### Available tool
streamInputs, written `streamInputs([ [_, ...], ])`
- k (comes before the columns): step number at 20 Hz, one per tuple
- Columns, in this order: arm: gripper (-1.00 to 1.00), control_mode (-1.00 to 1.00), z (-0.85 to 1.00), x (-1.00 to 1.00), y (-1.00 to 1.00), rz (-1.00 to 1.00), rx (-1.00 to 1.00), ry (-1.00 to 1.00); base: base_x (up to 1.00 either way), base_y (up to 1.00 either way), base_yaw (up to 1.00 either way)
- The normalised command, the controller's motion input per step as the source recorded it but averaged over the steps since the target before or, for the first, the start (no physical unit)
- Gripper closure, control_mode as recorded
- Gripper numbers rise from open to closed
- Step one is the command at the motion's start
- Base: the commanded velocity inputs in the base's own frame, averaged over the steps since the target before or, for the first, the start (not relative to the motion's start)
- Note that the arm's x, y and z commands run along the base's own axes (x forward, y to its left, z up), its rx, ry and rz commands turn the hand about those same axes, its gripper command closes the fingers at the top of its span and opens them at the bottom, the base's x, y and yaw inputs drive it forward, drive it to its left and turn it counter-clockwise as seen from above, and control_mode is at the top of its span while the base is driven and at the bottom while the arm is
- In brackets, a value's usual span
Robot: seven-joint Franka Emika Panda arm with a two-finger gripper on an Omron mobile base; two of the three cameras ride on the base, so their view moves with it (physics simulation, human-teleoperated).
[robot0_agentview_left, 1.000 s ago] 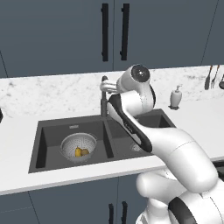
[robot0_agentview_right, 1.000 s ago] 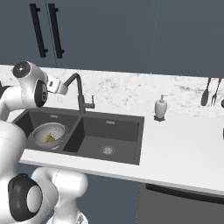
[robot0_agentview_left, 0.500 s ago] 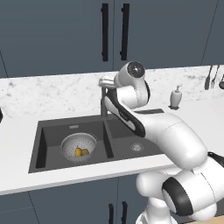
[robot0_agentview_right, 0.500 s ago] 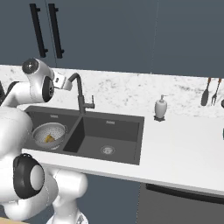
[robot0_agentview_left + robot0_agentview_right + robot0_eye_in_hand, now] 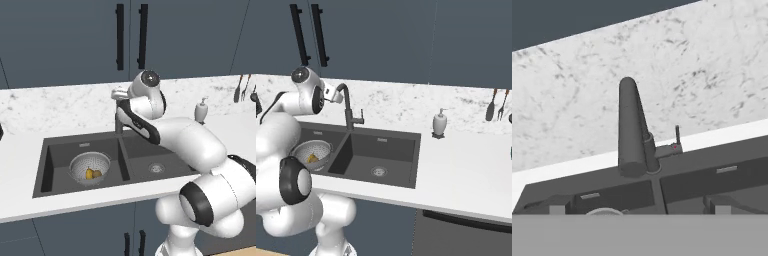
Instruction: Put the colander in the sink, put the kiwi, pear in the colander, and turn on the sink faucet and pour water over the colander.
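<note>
Kiwi [image 5: 97,174] and pear [image 5: 89,174] lie in colander [image 5: 90,162], in sink's [image 5: 60,145] left basin.

The silver colander [image 5: 90,167] sits in the dark sink's [image 5: 150,150] left basin, holding pear [image 5: 89,174] and kiwi [image 5: 97,174] side by side; faucet [image 5: 348,107] upright behind the divider.

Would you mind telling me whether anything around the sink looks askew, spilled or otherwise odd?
Nothing stands out. The colander sits upright in the sink's left basin with the fruit inside, and the faucet stands upright with no water running.
</note>
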Motion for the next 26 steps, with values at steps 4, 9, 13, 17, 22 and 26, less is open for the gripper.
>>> streamInputs([
  [4,-1.00,-1.00,-0.11,0.42,0.00,0.00,0.00,0.04,0.00,0.00,0.00],
  [9,-1.00,-1.00,-0.04,0.46,0.00,0.00,0.00,0.05,0.00,0.00,0.00],
  [13,-1.00,-1.00,-0.11,0.27,0.02,0.00,0.00,0.02,0.00,0.00,0.00],
  [17,-1.00,-1.00,-0.18,0.12,0.09,0.00,0.00,0.00,0.00,0.00,0.00],
  [22,-1.00,-1.00,-0.20,0.22,0.10,0.00,0.00,0.00,0.00,0.00,0.00],
  [26,-1.00,-1.00,-0.13,0.32,0.09,0.00,0.00,0.00,0.00,0.00,0.00],
])
